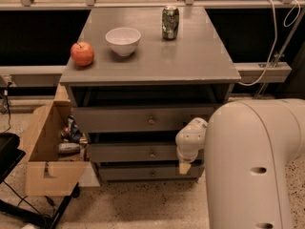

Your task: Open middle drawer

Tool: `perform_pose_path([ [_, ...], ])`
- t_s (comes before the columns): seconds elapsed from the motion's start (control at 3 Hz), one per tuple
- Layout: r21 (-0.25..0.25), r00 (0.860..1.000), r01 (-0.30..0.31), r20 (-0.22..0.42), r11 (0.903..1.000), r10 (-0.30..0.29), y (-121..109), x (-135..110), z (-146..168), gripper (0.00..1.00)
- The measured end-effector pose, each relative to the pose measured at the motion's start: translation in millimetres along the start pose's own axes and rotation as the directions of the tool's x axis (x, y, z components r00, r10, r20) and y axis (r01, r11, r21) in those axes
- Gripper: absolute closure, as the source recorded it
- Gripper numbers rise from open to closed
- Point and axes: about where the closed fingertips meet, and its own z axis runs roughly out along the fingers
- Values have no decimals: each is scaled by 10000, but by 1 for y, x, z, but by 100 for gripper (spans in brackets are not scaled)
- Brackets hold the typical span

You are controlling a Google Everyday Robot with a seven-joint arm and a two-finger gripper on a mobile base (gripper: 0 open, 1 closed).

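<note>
Your gripper (pixel 185 165) hangs at the right end of the middle drawer (pixel 124 152), the cabinet's second down, well right of its knob (pixel 152 153). Whether it is open or closed cannot be told. Pull from here and you may miss the knob or snag the bottom drawer (pixel 138 172).

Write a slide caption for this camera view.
White gripper at right end of the grey wooden middle drawer, clear of its round dark knob.

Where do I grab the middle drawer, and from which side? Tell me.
Grip the small round knob at the centre of the middle drawer, coming straight from the front: its flat front offers no other hold. The gripper hangs right of the knob, before the drawer's right end.
</note>
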Motion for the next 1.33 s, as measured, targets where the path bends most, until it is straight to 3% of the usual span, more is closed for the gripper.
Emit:
perform_pose_path([
  [0.67, -61, 10000, -26, 22, 10000, 27, 0, 1, 1, 0],
  [1.0, -394, 9996, -207, 188, 9990, 215, -23, 1, -10, 0],
  [1.33, -391, 9996, -205, 193, 9990, 213, -24, 0, -10, 0],
])
